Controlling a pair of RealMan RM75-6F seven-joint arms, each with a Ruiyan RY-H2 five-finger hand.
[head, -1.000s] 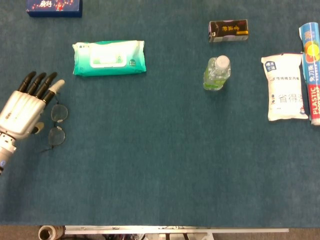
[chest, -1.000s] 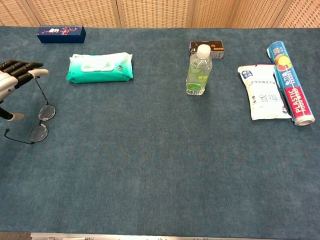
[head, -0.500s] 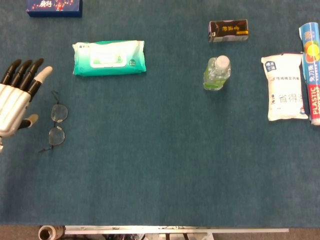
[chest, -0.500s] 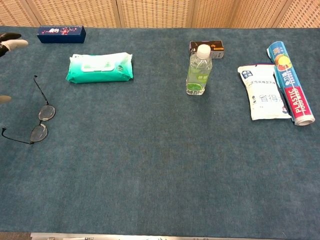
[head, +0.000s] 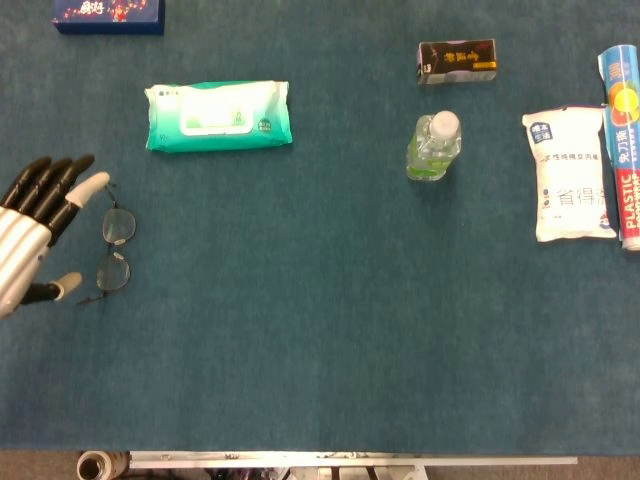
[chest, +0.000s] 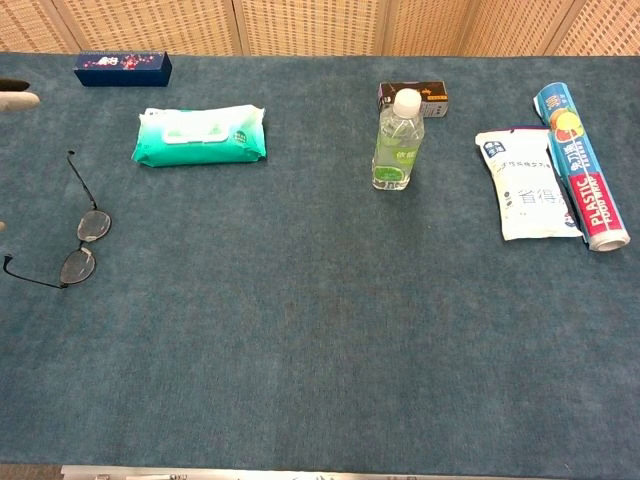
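while fingers (head: 62, 185) spread, left hand (head: 30, 235) beside glasses (head: 114, 248)

even soft light, sharp focus

You have a green wipes pack (head: 219, 116) toward the table's far left, with a dark blue box (head: 108, 15) at the far-left corner. A water bottle (head: 434, 146) stands upright mid-table, a dark box (head: 457, 61) behind it. Along the right edge lie a white pouch (head: 569, 174) and a plastic-wrap roll (head: 623, 145), touching.
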